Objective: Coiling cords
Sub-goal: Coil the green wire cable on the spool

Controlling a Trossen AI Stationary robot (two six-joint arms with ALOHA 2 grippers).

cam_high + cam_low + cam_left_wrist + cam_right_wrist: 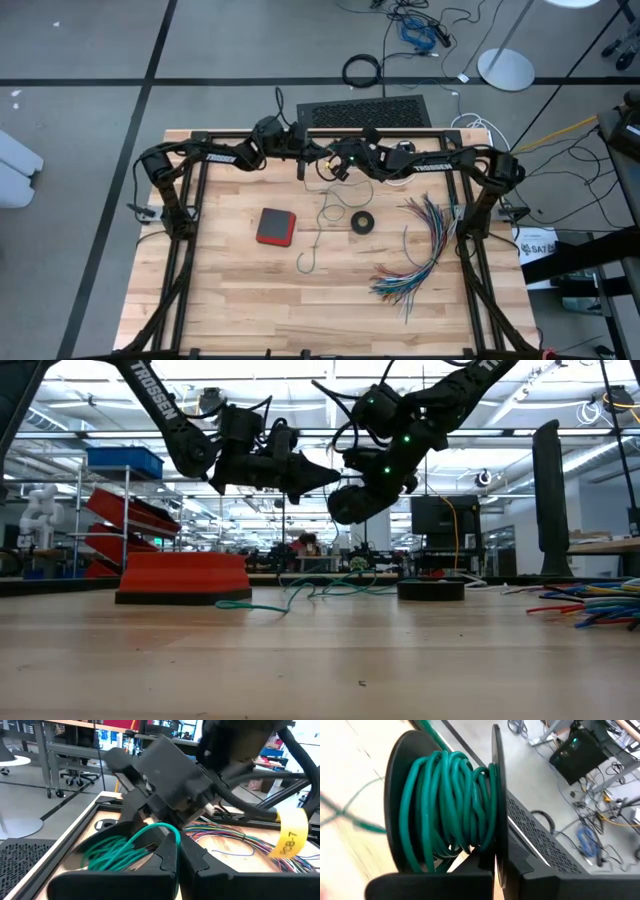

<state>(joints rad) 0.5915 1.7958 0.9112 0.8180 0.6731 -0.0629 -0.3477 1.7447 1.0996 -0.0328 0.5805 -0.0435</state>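
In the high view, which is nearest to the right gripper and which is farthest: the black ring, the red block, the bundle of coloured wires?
From the right gripper, at the table's back middle:
1. black ring, just in front of it.
2. red block, front left.
3. coloured wires, front right, by their middle; the nearest tips rival the block.

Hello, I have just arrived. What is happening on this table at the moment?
Both arms are raised over the far side of the wooden table, coiling a thin teal-green cord. The right end effector is shut on a black spool wound with many turns. The left end effector is shut on the cord close by. The loose end trails on the table.
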